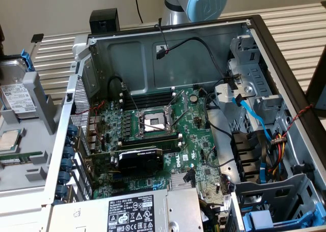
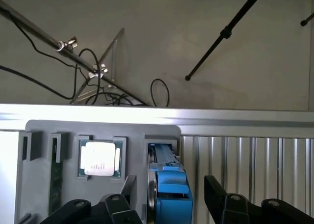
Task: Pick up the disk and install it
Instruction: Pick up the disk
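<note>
The disk point(image 2: 169, 187) stands on edge in a slot of the grey parts holder point(image 2: 39, 128), its blue carrier facing the wrist camera. My gripper point(image 2: 167, 197) is open, one black finger point(image 2: 115, 207) on one side of the disk and the other finger point(image 2: 218, 194) on the opposite side, with a gap on each side. In the exterior view the disk point(image 1: 18, 97) shows its silver body and white label at the far left, in the same holder point(image 1: 43, 102).
A silver CPU chip point(image 2: 99, 158) and a memory stick point(image 2: 55, 184) sit in neighbouring holder slots. The open computer case point(image 1: 178, 130) holds the motherboard, loose cables, a drive cage point(image 1: 244, 64) and a blue carrier point(image 1: 260, 219) at the exterior view's lower right. A slatted table point(image 2: 245, 160) surrounds the holder.
</note>
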`<state>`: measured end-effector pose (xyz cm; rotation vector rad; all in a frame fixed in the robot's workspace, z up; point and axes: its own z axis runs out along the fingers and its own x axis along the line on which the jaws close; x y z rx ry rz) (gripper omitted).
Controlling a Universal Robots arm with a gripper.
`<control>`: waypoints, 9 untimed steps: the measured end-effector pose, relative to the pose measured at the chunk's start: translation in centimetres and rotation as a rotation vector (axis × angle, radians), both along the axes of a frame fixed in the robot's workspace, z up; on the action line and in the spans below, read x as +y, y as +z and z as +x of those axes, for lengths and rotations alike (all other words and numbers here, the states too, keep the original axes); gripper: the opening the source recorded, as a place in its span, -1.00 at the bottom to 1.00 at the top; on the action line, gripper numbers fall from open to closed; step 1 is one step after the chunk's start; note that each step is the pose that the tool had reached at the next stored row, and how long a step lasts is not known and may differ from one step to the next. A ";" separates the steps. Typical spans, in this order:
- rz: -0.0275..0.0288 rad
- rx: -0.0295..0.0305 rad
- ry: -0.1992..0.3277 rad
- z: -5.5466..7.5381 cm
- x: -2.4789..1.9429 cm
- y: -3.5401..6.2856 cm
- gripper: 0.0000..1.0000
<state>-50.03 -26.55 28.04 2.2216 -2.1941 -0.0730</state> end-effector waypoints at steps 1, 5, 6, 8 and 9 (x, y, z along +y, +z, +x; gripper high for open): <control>0.0004 -0.0001 -0.002 0.0 0.01 -0.01 0.32; 0.0024 -0.0001 -0.008 0.0 0.00 -0.02 0.32; 0.0028 0.0000 -0.008 0.0 0.00 -0.01 0.32; 0.0035 -0.0001 -0.008 0.0 -0.03 -0.02 0.32; 0.0036 0.0000 -0.008 0.0 -0.03 -0.02 0.32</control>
